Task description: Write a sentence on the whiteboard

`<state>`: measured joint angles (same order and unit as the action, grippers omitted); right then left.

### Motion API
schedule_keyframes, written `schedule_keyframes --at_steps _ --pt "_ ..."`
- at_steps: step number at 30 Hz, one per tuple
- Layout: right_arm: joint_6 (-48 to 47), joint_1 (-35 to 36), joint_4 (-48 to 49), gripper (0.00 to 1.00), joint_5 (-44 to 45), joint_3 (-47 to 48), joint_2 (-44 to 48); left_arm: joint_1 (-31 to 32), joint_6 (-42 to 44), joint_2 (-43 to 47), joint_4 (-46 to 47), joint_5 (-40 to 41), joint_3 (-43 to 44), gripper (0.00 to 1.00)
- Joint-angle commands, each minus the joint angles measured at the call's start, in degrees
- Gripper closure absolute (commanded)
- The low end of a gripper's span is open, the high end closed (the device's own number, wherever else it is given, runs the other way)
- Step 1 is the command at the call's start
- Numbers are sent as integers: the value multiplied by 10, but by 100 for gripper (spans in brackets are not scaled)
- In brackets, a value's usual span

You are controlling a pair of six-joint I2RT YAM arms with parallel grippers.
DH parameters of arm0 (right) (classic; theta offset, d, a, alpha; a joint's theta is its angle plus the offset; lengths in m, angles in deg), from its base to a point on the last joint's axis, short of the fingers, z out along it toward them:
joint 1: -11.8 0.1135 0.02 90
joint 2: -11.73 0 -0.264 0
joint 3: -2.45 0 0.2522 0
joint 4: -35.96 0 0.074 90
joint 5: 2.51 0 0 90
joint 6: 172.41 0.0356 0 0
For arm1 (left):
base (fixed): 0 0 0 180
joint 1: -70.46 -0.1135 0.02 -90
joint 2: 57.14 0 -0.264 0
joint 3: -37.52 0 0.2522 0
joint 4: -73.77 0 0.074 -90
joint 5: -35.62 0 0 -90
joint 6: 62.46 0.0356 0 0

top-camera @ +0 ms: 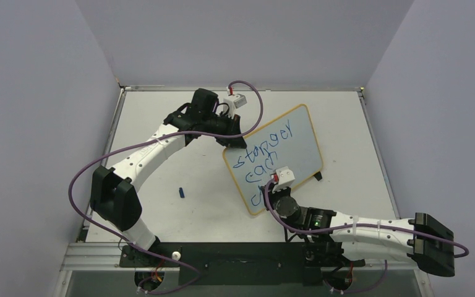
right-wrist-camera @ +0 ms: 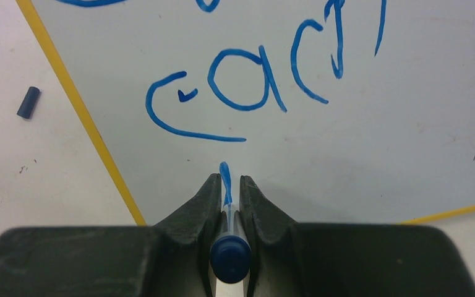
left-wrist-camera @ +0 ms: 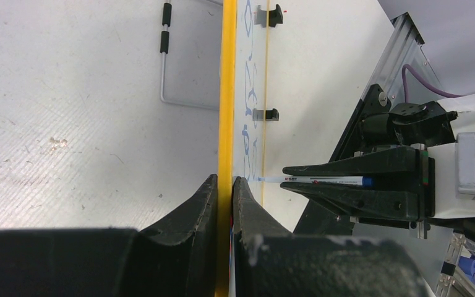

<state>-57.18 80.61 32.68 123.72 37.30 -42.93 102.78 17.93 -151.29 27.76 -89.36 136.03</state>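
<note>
The whiteboard (top-camera: 303, 145) stands tilted on the table, white with a yellow frame (left-wrist-camera: 226, 93). My left gripper (top-camera: 235, 142) is shut on its upper left edge; in the left wrist view the gripper (left-wrist-camera: 224, 185) pinches the frame edge-on. The sentence (top-camera: 266, 145) is blue handwriting in three lines, and the second line (right-wrist-camera: 247, 86) fills the right wrist view. My right gripper (right-wrist-camera: 227, 182) is shut on a blue marker (right-wrist-camera: 230, 253), its tip on the board at a short fresh stroke (right-wrist-camera: 224, 170) below that line. The marker (left-wrist-camera: 321, 180) lies level, touching the board's face.
A blue marker cap (top-camera: 182, 193) lies on the table left of the board, also in the right wrist view as the cap (right-wrist-camera: 28, 102). The board's black feet (left-wrist-camera: 266, 114) rest on the table. A wire loop (left-wrist-camera: 164, 68) sits behind the board. Grey walls enclose the table.
</note>
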Motion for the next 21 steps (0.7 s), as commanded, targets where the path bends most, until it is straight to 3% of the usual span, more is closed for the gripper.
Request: schedule_keyframes --at_steps 1,14,21 --pt "37 12 -14 100 3 -22 10 1 20 26 19 49 -2 100" --pt "94 21 -122 100 111 -8 46 1 20 26 18 48 -1 100" --pt "69 19 -67 100 131 -21 137 2 18 27 20 47 -1 100"
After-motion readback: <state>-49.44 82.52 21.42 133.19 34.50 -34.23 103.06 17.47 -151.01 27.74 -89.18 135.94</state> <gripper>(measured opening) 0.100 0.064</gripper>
